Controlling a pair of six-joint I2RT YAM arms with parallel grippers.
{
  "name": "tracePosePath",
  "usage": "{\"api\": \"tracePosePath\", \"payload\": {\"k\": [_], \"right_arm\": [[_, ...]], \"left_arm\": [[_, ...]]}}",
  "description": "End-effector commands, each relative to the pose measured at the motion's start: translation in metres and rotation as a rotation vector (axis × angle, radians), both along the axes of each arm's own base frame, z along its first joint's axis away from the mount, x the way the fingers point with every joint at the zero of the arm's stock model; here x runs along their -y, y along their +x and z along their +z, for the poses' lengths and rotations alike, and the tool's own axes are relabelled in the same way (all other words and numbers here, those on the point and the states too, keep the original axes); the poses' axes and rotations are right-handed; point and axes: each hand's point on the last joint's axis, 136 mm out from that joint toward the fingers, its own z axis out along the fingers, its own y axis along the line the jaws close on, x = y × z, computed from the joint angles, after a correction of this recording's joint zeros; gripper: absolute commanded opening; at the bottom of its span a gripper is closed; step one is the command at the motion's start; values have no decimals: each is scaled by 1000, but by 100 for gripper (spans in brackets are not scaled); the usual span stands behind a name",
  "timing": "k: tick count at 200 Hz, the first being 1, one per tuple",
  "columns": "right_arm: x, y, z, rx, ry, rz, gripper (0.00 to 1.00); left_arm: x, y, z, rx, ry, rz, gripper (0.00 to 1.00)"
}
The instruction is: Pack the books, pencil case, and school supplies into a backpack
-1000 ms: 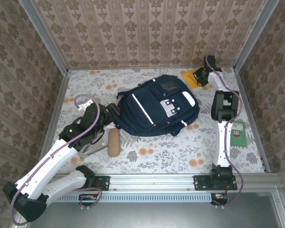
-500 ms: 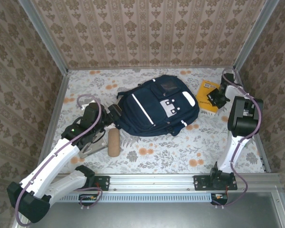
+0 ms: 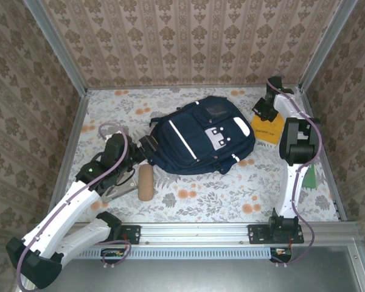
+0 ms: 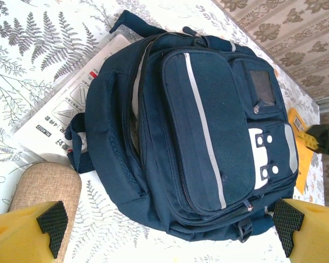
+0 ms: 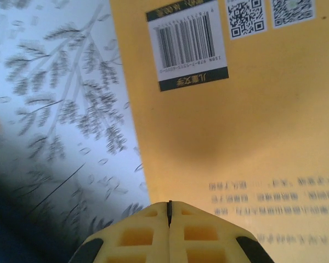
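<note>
One navy-blue backpack (image 3: 201,137) lay flat at the middle of the floral table (image 3: 219,194), front pockets up. Along its left side the main zip looked partly parted, though what was inside could not be seen. Every other task item in sight was outside the bag, so the packing looked barely begun, if begun at all. An orange-yellow book (image 3: 267,126) lay just beside the backpack's right edge, back cover up with its barcode and codes showing. A green book (image 3: 308,176) lay further right of the backpack and nearer the arm bases, partly behind the right arm. A narrow white packet with red print (image 4: 60,112) stuck out from under the backpack's left side. The tan pencil case (image 3: 146,182) rested just off the backpack's near-left corner, and a grey flat piece (image 3: 117,193) sat a little further left of it, under the left arm. The left gripper (image 4: 170,224) hung just left of the backpack with its jaws spread as wide as they went, holding nothing, the bag framed between its black pads (image 4: 52,219). The right gripper (image 5: 169,219) had its fingertips pressed fully together with nothing between them, poised low over the orange-yellow book's cover; whether it touched could not be told. What remained, by this reckoning, was nearly everything: opening the bag properly, then getting the books, pencil case and small supplies inside.
</note>
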Motion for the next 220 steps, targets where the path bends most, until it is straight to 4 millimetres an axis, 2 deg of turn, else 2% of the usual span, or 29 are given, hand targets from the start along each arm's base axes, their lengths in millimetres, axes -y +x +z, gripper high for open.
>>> {"api": "tracePosePath", "payload": {"k": [1,22,48,95,122,135,151,175,220], "right_arm": [[-2,-29,-26,-166,-42,35,0],[-3,-56,-32,-213,-62,27,0],[-4,-100,-33,-248,-69,9,0],[-25,-170,-23,-260,-25,18,0],[-37,-209,-35,-311,-21,43,0],[-38,-221,-39,-321,-29,49,0],[-39,-220,-31,-272,-37,60,0],[-49,-198,-14,-198,-11,105,1],[-105,-158,-10,-184,11,238,0]], "left_arm": [[-8,-8,-3,-10,11,22,100],[-8,-9,-2,2,5,22,100],[-7,-7,-2,15,10,7,100],[5,-1,-7,11,-8,-49,100],[13,0,-10,5,-27,-78,100],[15,0,-11,6,-33,-91,100],[16,-1,-11,3,-33,-102,100],[17,-2,-14,-7,-29,-108,100],[11,-6,-16,-12,-34,-86,100]]}}
